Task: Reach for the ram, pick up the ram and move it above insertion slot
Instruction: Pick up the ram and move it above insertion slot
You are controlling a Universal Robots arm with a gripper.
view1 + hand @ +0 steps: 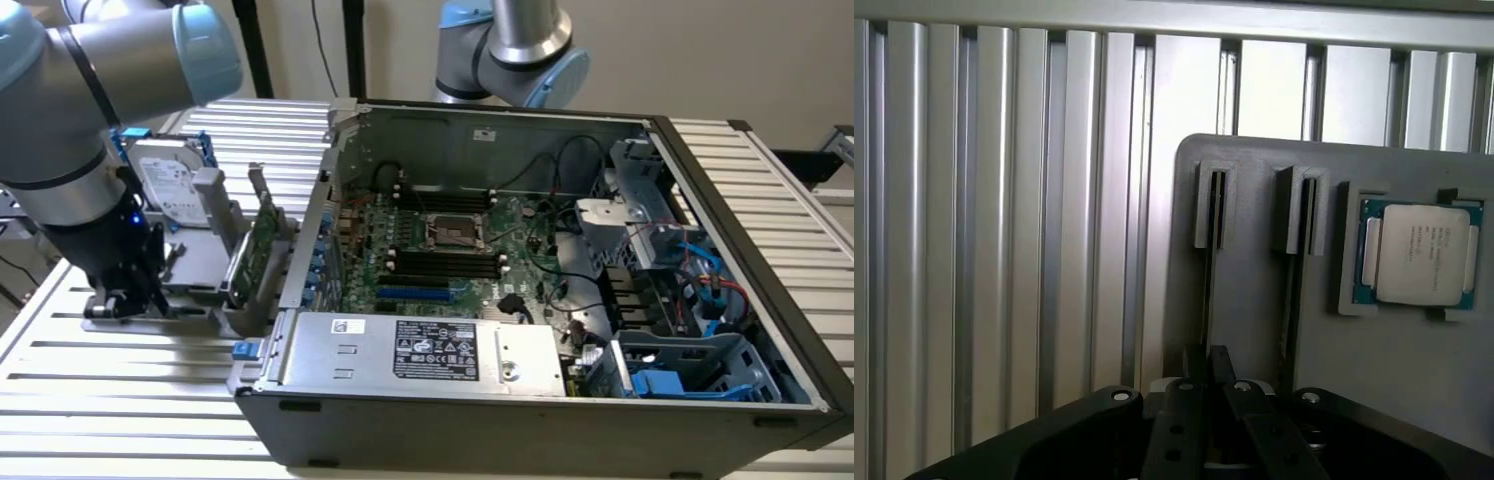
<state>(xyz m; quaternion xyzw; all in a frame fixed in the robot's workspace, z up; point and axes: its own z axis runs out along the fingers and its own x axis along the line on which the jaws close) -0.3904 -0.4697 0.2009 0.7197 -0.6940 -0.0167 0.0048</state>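
In the wrist view the ram (1208, 270) stands on edge in a slot of the grey holder (1394, 370), showing as a thin dark line. My gripper (1208, 378) is down on it, with the black fingers (1189, 375) pressed close on either side of that edge. In the exterior view my gripper (127, 295) sits low at the holder (194, 280) on the exterior view's left, beside the open computer case, and hides the ram there. The dark memory slots (447, 265) lie on the motherboard inside the case.
A processor chip (1419, 255) rests in a pocket of the holder beside a second narrow slot (1294, 270). A hard drive (174, 185) and a taller green expansion card (260, 235) stand in the holder. The case wall (314, 230) rises between holder and motherboard. A second arm (514, 50) is behind the case.
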